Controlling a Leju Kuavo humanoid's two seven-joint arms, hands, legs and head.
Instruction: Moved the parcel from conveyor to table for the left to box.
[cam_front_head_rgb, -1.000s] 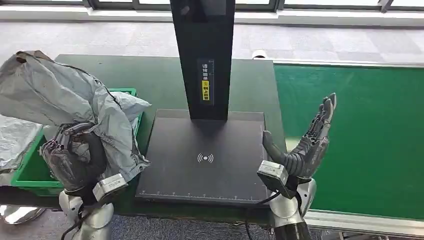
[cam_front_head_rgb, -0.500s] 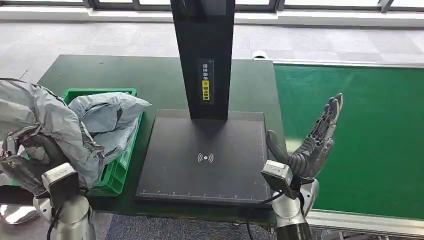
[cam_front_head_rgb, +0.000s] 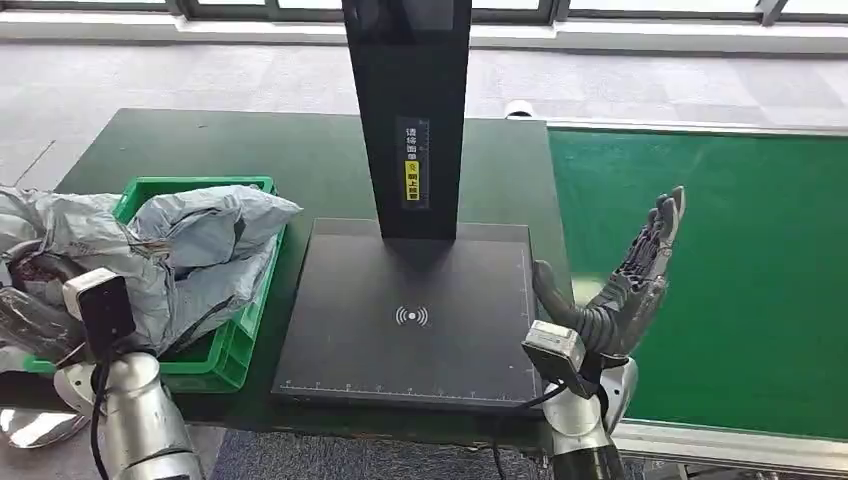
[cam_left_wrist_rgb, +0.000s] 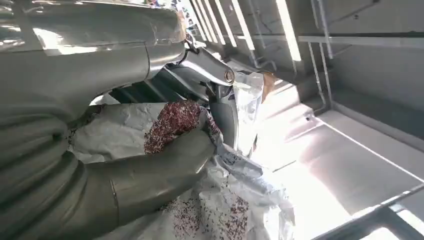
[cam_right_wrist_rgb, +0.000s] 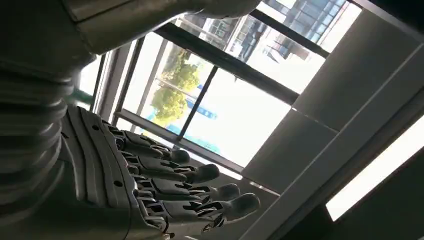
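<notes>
The left hand (cam_front_head_rgb: 40, 305) is at about 8 o'clock in the head view, out past the left rim of the green bin (cam_front_head_rgb: 235, 340), and it grips a crumpled grey parcel (cam_front_head_rgb: 85, 235) that is bunched up over its fingers. In the left wrist view the thick grey thumb (cam_left_wrist_rgb: 150, 170) presses the parcel's plastic skin, and a speckled dark red patch shows on the wrinkled bag. The parcel hangs over the bin's left side, and another grey bag (cam_front_head_rgb: 215, 220) lies inside the bin, poking over its right rim. The bin sits on the dark green table (cam_front_head_rgb: 300, 150), just beside the left edge of the black scanner pad (cam_front_head_rgb: 410, 320). The pad has a small white wave sign near its middle and little ruler marks along its near edge. A black post (cam_front_head_rgb: 410, 110) stands at the pad's far edge, at 12 o'clock, with a yellow and white label of Chinese writing too small to read. The right hand (cam_front_head_rgb: 620, 290) is at 4 o'clock, holding nothing, fingers straight and spread, palm facing the pad, above the line where the table meets the green conveyor belt (cam_front_head_rgb: 720, 270). The belt's wide flat top stretches away at 3 o'clock.
</notes>
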